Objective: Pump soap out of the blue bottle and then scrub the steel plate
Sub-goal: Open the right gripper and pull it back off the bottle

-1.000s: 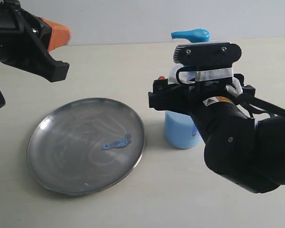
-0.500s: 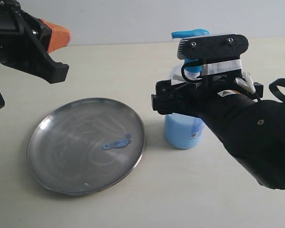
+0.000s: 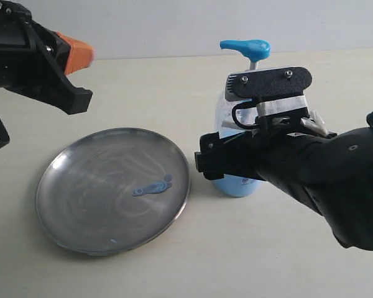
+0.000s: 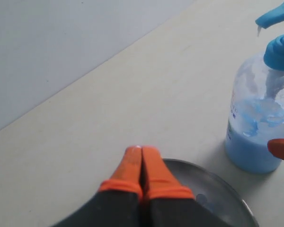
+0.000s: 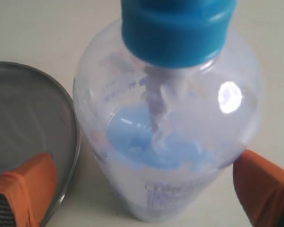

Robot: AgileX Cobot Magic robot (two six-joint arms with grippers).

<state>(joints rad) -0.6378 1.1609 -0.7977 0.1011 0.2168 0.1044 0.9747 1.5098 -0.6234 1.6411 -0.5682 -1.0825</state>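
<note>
Out at 12 o'clock the pale surface (image 3: 230, 261) runs back to its far edge under a plain wall (image 3: 174, 25). The steel plate (image 3: 81, 192) lies flat at about 8 o'clock from the middle of the exterior view, with bare surface showing all round its raised rim. At the plate's 3 o'clock only a narrow strip of surface separates that rim from the blue bottle (image 3: 237, 185), which stands upright just beside it without touching. The right arm (image 3: 323, 180) reaches in from 4 o'clock and covers most of the bottle, while the pump head (image 3: 244, 45) rises above the arm with its spout pointing to 9 o'clock. In the right wrist view, the right gripper (image 5: 144, 189) is spread wide astride the bottle, with one orange pad (image 5: 26, 187) hanging over the plate's rim, clear of the bottle wall. The other pad sits just beside the wall, and whether it touches cannot be told. The left gripper (image 4: 142, 165) hangs above the surface at the plate's 11 o'clock, its orange fingers (image 4: 130, 165) pressed together on nothing. The bottle holds light blue soap (image 4: 255, 151) in its lower part, with smears up the clear wall. In the plate a small blue blob lies off centre toward 3 o'clock, and a tiny blue spot sits near the 6 o'clock rim.
</note>
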